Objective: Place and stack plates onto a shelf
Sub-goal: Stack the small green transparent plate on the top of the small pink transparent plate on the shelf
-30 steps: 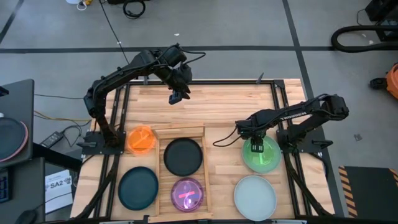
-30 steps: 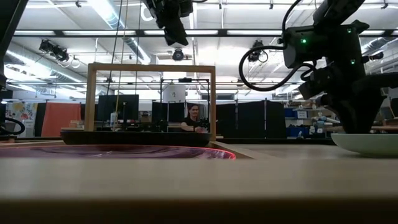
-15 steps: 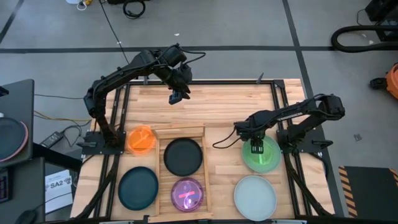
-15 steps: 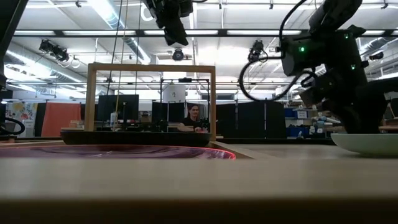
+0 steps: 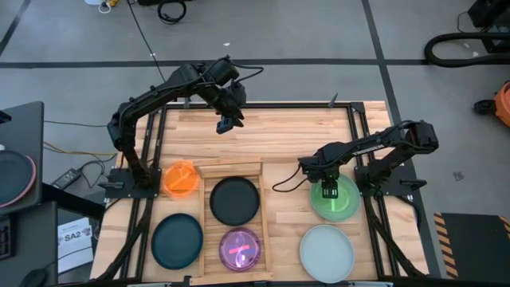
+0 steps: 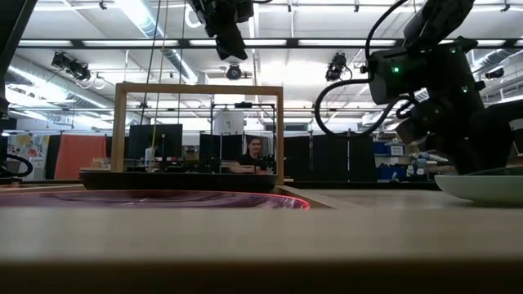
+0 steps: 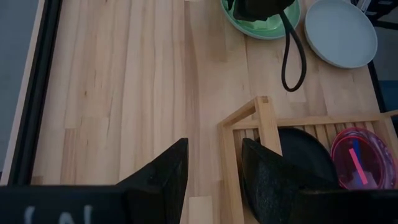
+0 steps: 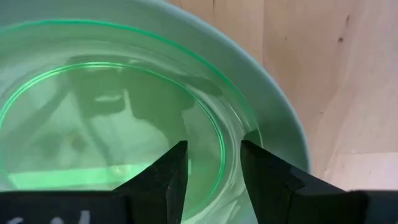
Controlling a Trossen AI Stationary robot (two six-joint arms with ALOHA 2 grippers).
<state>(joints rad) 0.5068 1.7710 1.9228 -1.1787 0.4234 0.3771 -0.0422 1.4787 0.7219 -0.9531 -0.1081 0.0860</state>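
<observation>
My right gripper (image 5: 327, 188) is open, low over the translucent green plate (image 5: 341, 201), which lies inside the larger mint plate (image 8: 273, 112). In the right wrist view the green plate's rim (image 8: 225, 146) runs between the two fingers. My left gripper (image 5: 227, 123) is open and waits high above the table's far part. The wooden shelf (image 5: 233, 167) holds the black plate (image 5: 234, 199) and the purple plate (image 5: 240, 249). The orange plate (image 5: 181, 178), dark teal plate (image 5: 177, 241) and pale plate (image 5: 327, 251) lie flat on the table. No blue plate is in view. My right gripper comes at the green plate from above, one finger (image 8: 168, 177) inside its rim and the other finger (image 8: 267, 180) outside. Whether either finger touches the plate I cannot tell. The plate lies flat in the mint plate.
Bare planks lie between the shelf and the green plate (image 5: 287, 191) and across the table's far part (image 7: 124, 93). A dark frame runs along the table's edges (image 5: 351, 119). A person sits far behind the table (image 6: 255, 155).
My right gripper has shifted slightly toward the table's left and a little lower over the green plate, staying open. No plate has visibly moved.
</observation>
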